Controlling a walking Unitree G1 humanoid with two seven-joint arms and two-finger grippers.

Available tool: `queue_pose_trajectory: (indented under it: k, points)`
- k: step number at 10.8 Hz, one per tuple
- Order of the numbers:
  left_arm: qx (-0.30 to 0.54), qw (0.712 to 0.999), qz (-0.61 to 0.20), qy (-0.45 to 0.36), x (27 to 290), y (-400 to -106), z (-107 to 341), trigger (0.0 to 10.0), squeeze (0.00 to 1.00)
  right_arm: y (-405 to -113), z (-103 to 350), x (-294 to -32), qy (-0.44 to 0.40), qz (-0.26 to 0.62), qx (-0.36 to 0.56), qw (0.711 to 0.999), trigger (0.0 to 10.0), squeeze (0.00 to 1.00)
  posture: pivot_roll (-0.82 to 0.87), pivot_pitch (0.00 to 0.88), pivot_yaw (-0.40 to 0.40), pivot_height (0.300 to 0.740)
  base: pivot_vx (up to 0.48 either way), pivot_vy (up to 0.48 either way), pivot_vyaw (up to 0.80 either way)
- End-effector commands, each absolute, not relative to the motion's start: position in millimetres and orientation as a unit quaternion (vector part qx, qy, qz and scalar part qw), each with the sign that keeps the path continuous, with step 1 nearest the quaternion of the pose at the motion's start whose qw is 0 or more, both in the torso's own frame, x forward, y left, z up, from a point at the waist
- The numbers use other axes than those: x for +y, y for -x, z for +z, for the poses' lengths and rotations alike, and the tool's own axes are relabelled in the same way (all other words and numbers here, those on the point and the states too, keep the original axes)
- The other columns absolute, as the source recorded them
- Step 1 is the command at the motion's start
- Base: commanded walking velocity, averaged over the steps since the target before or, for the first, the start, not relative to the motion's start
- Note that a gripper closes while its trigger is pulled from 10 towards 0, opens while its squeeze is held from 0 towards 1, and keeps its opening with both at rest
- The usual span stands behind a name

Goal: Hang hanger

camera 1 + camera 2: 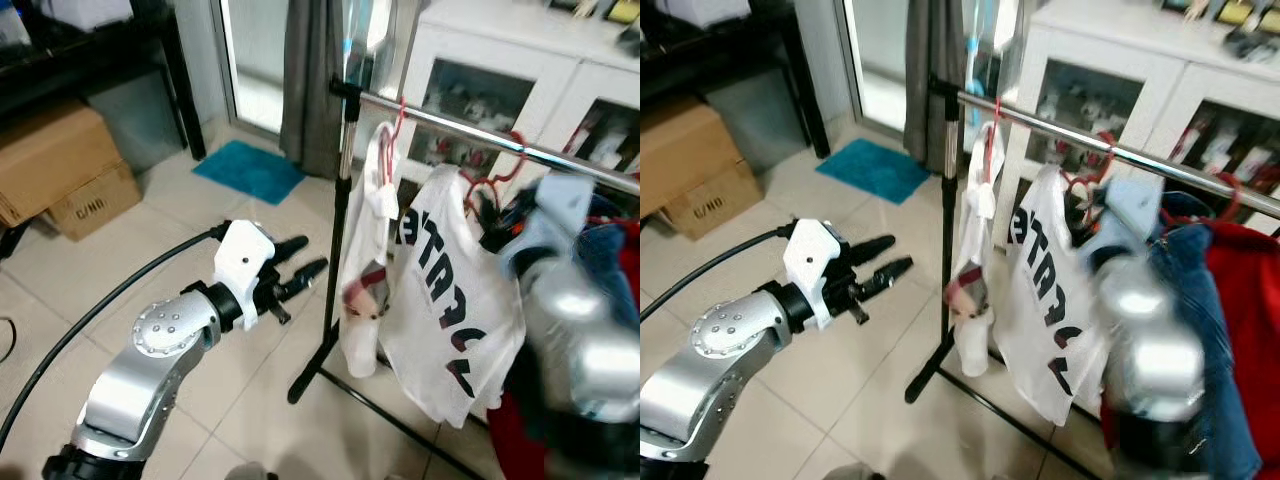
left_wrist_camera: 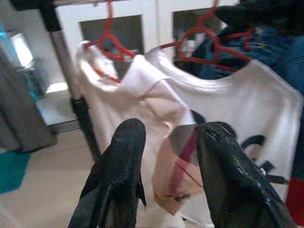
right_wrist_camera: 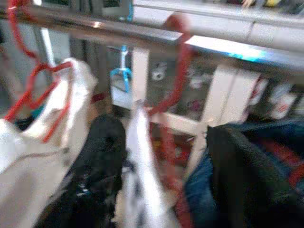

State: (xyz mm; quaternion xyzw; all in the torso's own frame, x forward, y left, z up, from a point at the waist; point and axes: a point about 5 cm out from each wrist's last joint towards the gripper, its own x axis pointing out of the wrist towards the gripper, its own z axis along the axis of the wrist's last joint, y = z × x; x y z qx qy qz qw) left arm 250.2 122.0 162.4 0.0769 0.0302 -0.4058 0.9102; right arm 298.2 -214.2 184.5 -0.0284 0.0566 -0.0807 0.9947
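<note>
On the left I see my left gripper (image 1: 300, 268) held out over the tiled floor (image 1: 200, 230), fingers parted and empty, pointing at the rail's black post (image 1: 335, 250). Next come two white shirts on red hangers, the second hanger (image 3: 173, 85) hooked over the metal rail (image 1: 480, 135). My right gripper (image 3: 161, 156) sits just under that hook, fingers spread wide around the shirt (image 3: 140, 180), not pinching it.

Shirts (image 1: 440, 290) on rail (image 1: 480, 135), cabinet (image 1: 500, 60) behind, boxes (image 1: 60, 170) far left
</note>
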Motion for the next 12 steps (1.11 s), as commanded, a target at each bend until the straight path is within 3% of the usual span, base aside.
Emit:
queue_pose_trajectory:
  k: [1, 2, 3, 7, 12]
  points:
    - [0.031, 0.9, -0.427, -0.077, 119.6, -248.2, 165.5, 10.0, 0.0, -301.1, 181.2, -223.4, 0.03, -0.093, 0.078, 0.992, 10.0, 1.0, 0.07, 0.022, -0.025, 0.74, 0.0, 0.0, 0.0]
    - [0.038, 0.883, -0.461, -0.077, 117.3, -244.3, 166.1, 10.0, 0.0, -310.9, 170.8, -225.7, -0.012, -0.034, 0.126, 0.991, 10.0, 0.63, 0.07, 0.022, -0.025, 0.74, 0.0, 0.0, 0.0]
    - [0.047, 0.867, -0.49, -0.072, 113.8, -242.7, 165.2, 10.0, 0.0, -322.6, 164.8, -231.1, -0.029, -0.006, 0.142, 0.989, 10.0, 0.0, 0.06, 0.017, -0.013, 0.74, 0.0, 0.0, 0.0]
    - [0.054, 0.848, -0.522, -0.075, 111.0, -243.5, 166.6, 10.0, 0.0, -358.2, 177.7, -265.7, 0.039, 0.004, 0.158, 0.987, 10.0, 0.0, 0.07, 0.017, -0.022, 0.74, 0.0, 0.0, 0.0]
    - [0.061, 0.839, -0.535, -0.074, 112.5, -240.3, 167.6, 10.0, 0.0, -362.4, 159.4, -267.4, 0.035, 0.114, 0.232, 0.965, 10.0, 0.0, 0.07, 0.021, -0.025, 0.74, 0.0, 0.0, 0.0]
